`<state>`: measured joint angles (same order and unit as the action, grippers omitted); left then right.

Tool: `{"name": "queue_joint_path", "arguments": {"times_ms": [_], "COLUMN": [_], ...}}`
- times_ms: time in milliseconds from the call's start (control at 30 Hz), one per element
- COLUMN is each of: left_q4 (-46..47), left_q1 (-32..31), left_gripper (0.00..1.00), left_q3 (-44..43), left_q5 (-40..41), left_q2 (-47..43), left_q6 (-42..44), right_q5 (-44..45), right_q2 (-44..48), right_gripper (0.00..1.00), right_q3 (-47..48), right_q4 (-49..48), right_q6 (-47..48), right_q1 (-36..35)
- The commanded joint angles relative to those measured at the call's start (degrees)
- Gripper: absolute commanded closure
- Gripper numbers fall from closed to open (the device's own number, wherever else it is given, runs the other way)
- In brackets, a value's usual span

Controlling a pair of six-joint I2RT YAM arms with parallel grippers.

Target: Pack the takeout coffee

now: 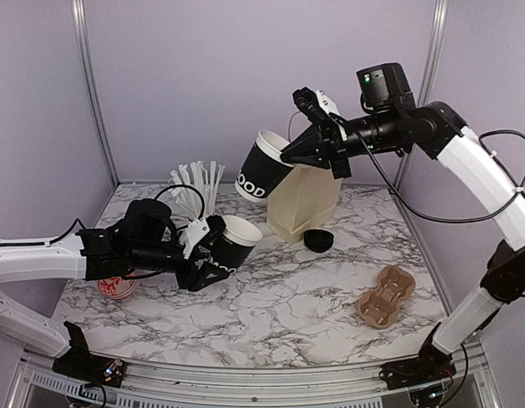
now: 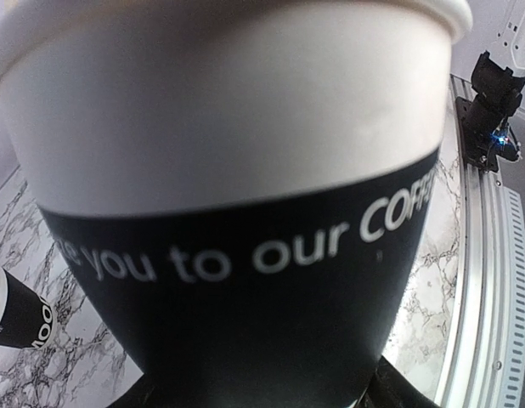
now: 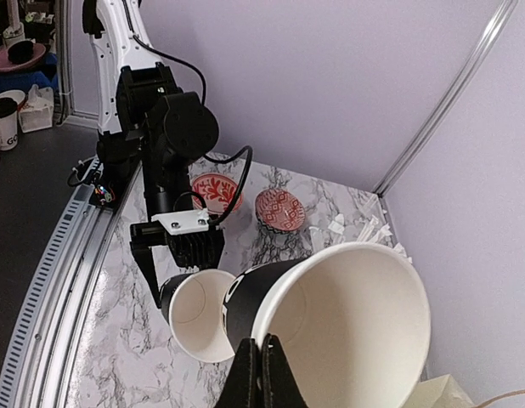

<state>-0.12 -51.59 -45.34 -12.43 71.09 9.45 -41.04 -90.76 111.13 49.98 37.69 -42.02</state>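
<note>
Since the left gripper [image 1: 210, 255] clamps the takeout coffee cup [image 1: 239, 240] tilted and lidless over the left half of the worktop [image 1: 313, 331], I'd right it before heading for the bag [image 1: 309, 204] at the back edge. The right gripper [image 1: 290, 155] pinches the rim of a second cup [image 1: 261, 172] aloft. Only the right wrist view shows both cups empty.

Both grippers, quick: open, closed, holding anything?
Left gripper: closed around the tilted paper cup, low over the table.
Right gripper: shut on the rim of the raised paper cup.
</note>
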Motion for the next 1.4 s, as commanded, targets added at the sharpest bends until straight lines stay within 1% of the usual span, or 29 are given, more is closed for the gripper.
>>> {"name": "queue_joint_path", "arguments": {"times_ms": [0,100,200,267,333,433,567,633,767,933,1033,1100,1367], "left_q4": [-4.04,-5.39,-7.25,-8.11,-7.96,-6.68,-4.67,-3.95,-3.25,-2.91,-2.95,-3.04,-2.7], "left_q1": [0.0,0.07,0.35,0.77,1.45,2.91,4.41,4.96,5.54,5.68,5.77,5.73,5.88], "left_gripper": [0.4,0.4,0.39,0.38,0.37,0.37,0.37,0.37,0.37,0.37,0.37,0.36,0.36], "left_q3": [1.0,1.58,2.51,3.62,5.06,6.86,8.4,8.68,8.89,9.37,9.61,9.8,9.92], "left_q5": [-0.45,1.73,4.32,6.44,8.49,10.64,11.87,12.13,11.91,12.09,12.15,13.81,13.16], "left_q2": [-3.13,-5.59,-9.39,-12.33,-15.92,-19.97,-23.02,-23.4,-23.13,-23.37,-23.9,-23.96,-22.9], "left_q6": [0.21,-0.06,-0.31,-0.86,-1.16,-2.0,-2.88,-3.33,-4.06,-4.18,-3.95,-3.83,-4.0], "right_q5": [0.5,8.99,18.31,22.58,24.53,25.01,23.33,23.58,27.17,27.42,26.31,25.65,24.46], "right_q2": [3.6,5.04,7.21,8.56,9.53,9.82,9.64,9.24,6.75,3.92,3.3,3.14,2.48], "right_gripper": [1.0,1.0,1.0,1.0,1.0,1.0,1.0,1.0,1.0,1.0,1.0,1.0,1.0], "right_q3": [-0.14,-5.25,-13.49,-19.4,-25.21,-32.39,-38.55,-40.37,-41.93,-43.19,-43.59,-43.5,-44.85], "right_q4": [-0.92,-4.9,-8.55,-10.54,-12.15,-13.43,-14.99,-15.79,-16.48,-16.42,-16.0,-15.72,-16.13], "right_q6": [1.18,0.15,0.96,2.28,3.46,4.92,5.62,6.05,7.74,8.75,9.13,9.32,9.14], "right_q1": [0.14,0.15,0.12,0.16,0.14,-0.52,-2.79,-4.55,-8.0,-10.49,-11.04,-11.23,-11.27]}}
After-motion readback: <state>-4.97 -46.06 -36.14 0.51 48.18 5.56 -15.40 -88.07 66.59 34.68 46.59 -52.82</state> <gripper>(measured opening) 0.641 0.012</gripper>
